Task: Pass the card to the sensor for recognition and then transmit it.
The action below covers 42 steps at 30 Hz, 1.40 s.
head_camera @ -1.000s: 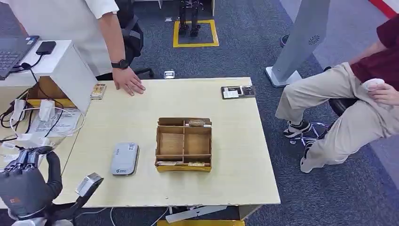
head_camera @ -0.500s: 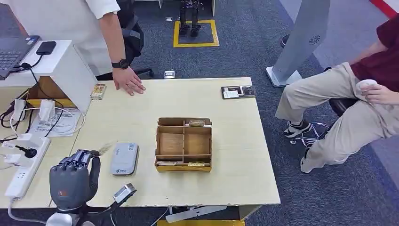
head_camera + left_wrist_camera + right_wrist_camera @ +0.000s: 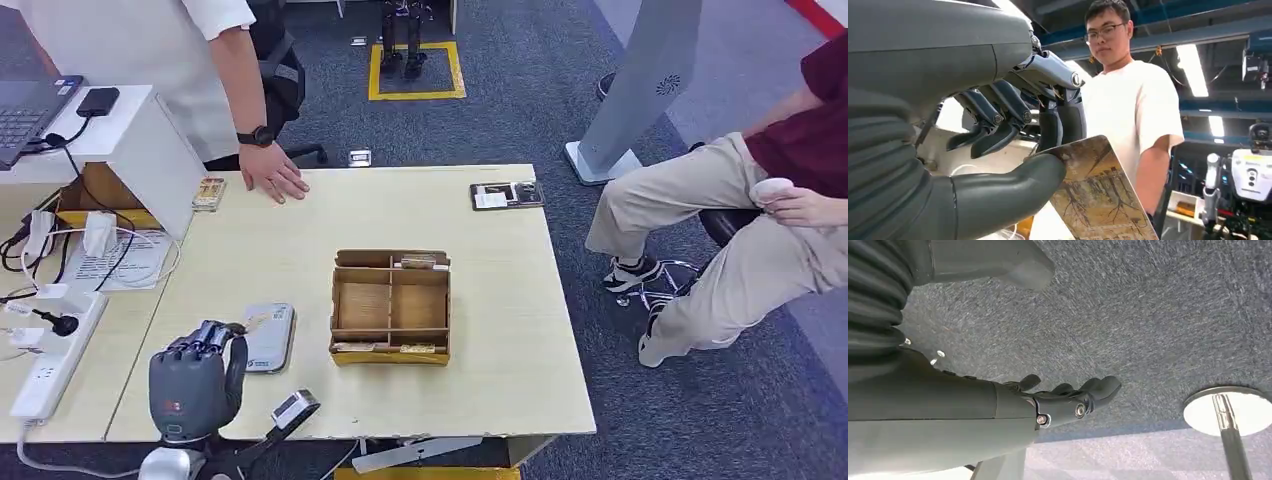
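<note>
The left hand (image 3: 195,385) is pinching the card (image 3: 1098,195) between its thick thumb and dark fingers, seen close in the left wrist view; in the head view it is hovering at about seven o'clock on the table (image 3: 500,380), with the card's edge poking up over the grey sensor (image 3: 265,337). The sensor is lying flat just at one o'clock from the hand, touching nothing else. The right hand (image 3: 1068,400) is hanging over the carpet with nothing in it, fingers loosely curled.

I am judging this to be the presenting step: the card is at the reader and is already over its upper part. The next move is calling for a short hold, keeping the card's face above the sensor.

At three o'clock from the sensor, a cardboard organiser (image 3: 390,305) is sitting mid-table; its far and near slots are holding card-like items, while the middle compartments are looking bare.
</note>
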Available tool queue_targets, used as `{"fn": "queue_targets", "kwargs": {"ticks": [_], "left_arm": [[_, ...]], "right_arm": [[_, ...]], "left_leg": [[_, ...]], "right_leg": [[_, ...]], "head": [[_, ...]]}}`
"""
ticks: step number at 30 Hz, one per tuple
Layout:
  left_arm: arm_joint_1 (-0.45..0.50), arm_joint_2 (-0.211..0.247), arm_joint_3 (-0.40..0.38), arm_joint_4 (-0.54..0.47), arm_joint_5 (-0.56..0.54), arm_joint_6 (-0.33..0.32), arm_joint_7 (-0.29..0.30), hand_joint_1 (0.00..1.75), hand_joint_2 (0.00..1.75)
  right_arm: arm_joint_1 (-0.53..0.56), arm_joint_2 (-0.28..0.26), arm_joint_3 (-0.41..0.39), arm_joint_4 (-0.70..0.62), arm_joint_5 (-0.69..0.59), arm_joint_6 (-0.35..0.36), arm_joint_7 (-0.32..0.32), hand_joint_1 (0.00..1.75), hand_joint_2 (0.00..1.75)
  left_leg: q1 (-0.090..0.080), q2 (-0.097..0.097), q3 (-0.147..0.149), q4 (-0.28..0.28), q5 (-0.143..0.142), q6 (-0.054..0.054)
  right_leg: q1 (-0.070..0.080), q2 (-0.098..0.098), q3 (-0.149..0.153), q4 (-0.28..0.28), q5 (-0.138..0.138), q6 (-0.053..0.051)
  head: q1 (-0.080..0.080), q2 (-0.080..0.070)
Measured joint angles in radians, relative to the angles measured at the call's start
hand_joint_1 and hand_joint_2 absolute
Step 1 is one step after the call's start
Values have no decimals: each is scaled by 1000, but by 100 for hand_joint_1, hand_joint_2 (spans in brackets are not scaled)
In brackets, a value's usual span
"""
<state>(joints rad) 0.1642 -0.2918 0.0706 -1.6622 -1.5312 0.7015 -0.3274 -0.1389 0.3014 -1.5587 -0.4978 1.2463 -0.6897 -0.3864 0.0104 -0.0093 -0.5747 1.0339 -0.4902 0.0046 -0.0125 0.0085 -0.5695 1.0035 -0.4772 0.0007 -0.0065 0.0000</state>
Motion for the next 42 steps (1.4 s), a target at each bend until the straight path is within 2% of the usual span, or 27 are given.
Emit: {"fn": "queue_targets", "kwargs": {"ticks": [5, 6, 8, 10, 18, 22, 24, 26, 29, 36, 42], "left_arm": [[1, 23, -39, 24, -15, 0, 100, 175, 175], [2, 32, -52, 29, -15, 0, 133, 175, 175], [1, 64, -91, 42, -16, 0, 240, 175, 175], [1, 94, -126, 53, -17, 0, 311, 175, 175], [-14, 184, -219, 121, -17, 0, 435, 175, 175], [-29, 242, -265, 142, -17, 0, 565, 175, 175], [-36, 263, -274, 141, -17, 1, 611, 175, 175], [-36, 271, -274, 134, -17, 1, 620, 175, 175], [-28, 260, -255, 110, -17, 1, 573, 175, 175], [-5, 214, -147, 74, -17, 1, 482, 175, 175], [4, 193, -107, 65, -17, 1, 463, 175, 175]], "right_arm": [[0, -1, 0, 2, 0, 0, 0, 0, 175], [0, -1, 0, 2, -1, 0, 0, 0, 175], [0, -1, 0, 2, -4, 0, 0, 0, 175], [0, -1, 0, 2, -11, 0, 0, 0, 175], [2, -1, 0, 2, -21, 0, 3, 0, 175], [2, -1, 0, 2, -21, 0, 5, 0, 175], [1, -1, 0, 2, -22, 0, 10, 0, 175], [2, -1, 0, 0, -24, 0, 11, 0, 175], [1, -1, 0, -4, -29, 0, 18, 0, 175], [3, 0, 0, -11, -32, 0, 21, 0, 175], [2, 1, 0, -13, -32, 0, 21, 0, 175]], "left_leg": [[0, 0, 0, 0, 0, 0], [0, 0, 0, 0, 0, 0], [0, 0, 0, 0, 0, 0], [0, 0, 0, 0, 0, 0], [0, 0, 0, 0, 0, 0], [0, 0, 0, 0, 0, 0], [0, 0, 0, 0, 0, 0], [0, 0, 0, 0, 0, 0], [0, 0, 0, 0, 0, 0], [0, 0, 0, 0, 0, 0], [0, 0, 0, 0, 0, 0]], "right_leg": [[0, 0, 0, 0, 0, 0], [0, 0, 0, 0, 0, 0], [0, 0, 0, 0, 0, 0], [0, 0, 0, 0, 0, 0], [0, 0, 0, 0, 0, 0], [0, 0, 0, 0, 0, 0], [0, 0, 0, 0, 0, 0], [0, 0, 0, 0, 0, 0], [0, 0, 0, 0, 0, 0], [0, 0, 0, 0, 0, 0], [0, 0, 0, 0, 0, 0]], "head": [[0, 0], [0, 0], [0, 0], [0, 0], [0, 0], [0, 0], [0, 0], [0, 0], [0, 0], [0, 0], [0, 0]]}}
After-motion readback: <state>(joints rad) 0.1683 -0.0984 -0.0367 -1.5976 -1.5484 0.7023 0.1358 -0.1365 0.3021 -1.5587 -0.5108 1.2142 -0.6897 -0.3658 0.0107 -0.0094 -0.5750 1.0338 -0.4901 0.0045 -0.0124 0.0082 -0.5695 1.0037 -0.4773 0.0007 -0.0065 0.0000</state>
